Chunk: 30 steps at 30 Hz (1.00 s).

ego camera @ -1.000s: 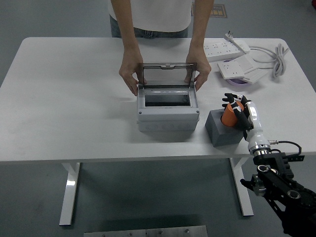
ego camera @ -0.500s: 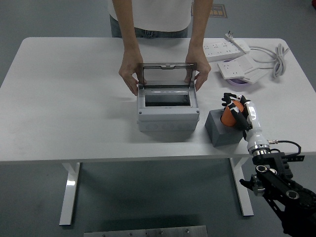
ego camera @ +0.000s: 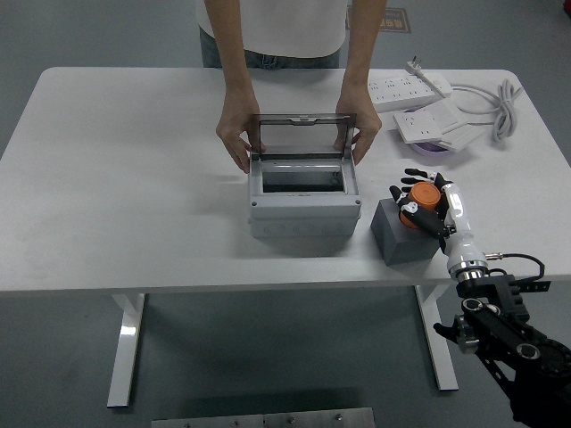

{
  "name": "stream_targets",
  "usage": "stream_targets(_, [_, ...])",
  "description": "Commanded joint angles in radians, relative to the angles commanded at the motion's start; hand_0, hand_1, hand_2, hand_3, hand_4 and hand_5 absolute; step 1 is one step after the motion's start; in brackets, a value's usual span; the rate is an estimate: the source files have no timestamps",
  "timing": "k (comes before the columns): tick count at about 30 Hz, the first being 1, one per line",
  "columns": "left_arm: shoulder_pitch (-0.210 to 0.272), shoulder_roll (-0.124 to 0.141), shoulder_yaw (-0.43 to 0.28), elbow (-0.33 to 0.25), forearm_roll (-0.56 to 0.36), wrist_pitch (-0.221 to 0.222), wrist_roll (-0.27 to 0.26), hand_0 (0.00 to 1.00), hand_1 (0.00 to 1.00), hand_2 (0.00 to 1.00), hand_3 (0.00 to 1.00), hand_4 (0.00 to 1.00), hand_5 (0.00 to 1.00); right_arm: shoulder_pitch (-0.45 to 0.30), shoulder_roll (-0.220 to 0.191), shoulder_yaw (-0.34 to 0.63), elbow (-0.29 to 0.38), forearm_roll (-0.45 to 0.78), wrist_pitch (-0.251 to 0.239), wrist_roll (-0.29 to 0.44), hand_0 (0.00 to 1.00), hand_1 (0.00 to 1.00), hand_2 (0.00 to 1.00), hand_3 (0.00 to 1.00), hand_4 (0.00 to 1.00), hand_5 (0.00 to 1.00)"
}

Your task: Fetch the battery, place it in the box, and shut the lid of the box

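While a person stands at the far side of the white tabletop (ego camera: pixel 125 160), both of the person's hands (ego camera: pixel 234 135) hold the sides of the gray box (ego camera: pixel 302 207), and its lid (ego camera: pixel 300 134) stands up open. The robot's right hand (ego camera: pixel 426 201) has its black fingers (ego camera: pixel 410 189) wrapped around the orange battery (ego camera: pixel 421 201), just above a dark gray block (ego camera: pixel 403 237) beside the box. White power strips (ego camera: pixel 409 87) lie at the far right.

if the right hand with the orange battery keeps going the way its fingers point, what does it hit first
Probably the grey box. The right hand, shut on the orange battery, points left across the table; height is unclear, so it might pass above the box.
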Motion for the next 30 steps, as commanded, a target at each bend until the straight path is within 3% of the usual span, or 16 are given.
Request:
stream_targets(15, [0.001,0.000,0.002,0.001,-0.003,0.001,-0.002,0.581,0.684,0.591,0.586,0.580,0.002,-0.001,-0.002,-0.005,-0.005,0.047,0.001,0.002,0.609,0.614,0.617,0.643,0.545,0.044])
stream_targets(16, [0.001,0.000,0.003,0.001,-0.003,0.000,-0.002,0.580,0.683,0.592,0.586,0.582,0.002,-0.001,-0.002,-0.005,-0.005,0.052,0.001,0.003,0.575,0.567,0.596,0.616,0.545,0.079])
stream_targets(21, [0.002,-0.001,0.004,0.002,-0.005,-0.001,-0.003,0.580,0.683,0.592,0.586,0.582,0.002,-0.001,-0.002,-0.007,-0.007,0.076,-0.003,0.006,0.575,0.567,0.596,0.616,0.545,0.079])
stream_targets(22, [0.002,-0.001,0.004,0.002,-0.005,-0.001,-0.003,0.580,0.685,0.592,0.588,0.584,0.002,-0.001,-0.002,-0.007,-0.007,0.078,-0.004,0.007,0.498,0.482,0.534,0.541,0.495,0.131])
stream_targets(27, [0.001,0.000,0.003,0.002,-0.005,0.000,-0.003,0.580,0.685,0.592,0.588,0.584,0.002,-0.002,-0.002,-0.009,-0.008,0.088,-0.012,0.008,0.498,0.482,0.534,0.541,0.495,0.131])
stream_targets(28, [0.001,0.000,0.003,0.002,-0.005,-0.001,-0.003,0.580,0.684,0.593,0.588,0.586,0.002,-0.002,-0.002,-0.009,-0.008,0.089,-0.014,0.008,0.443,0.437,0.499,0.516,0.433,0.095])
stream_targets(30, [0.000,0.000,0.003,0.002,-0.005,-0.001,-0.002,0.580,0.684,0.593,0.588,0.586,0.002,-0.001,-0.003,-0.010,-0.008,0.089,-0.018,0.008,0.443,0.437,0.499,0.516,0.433,0.095])
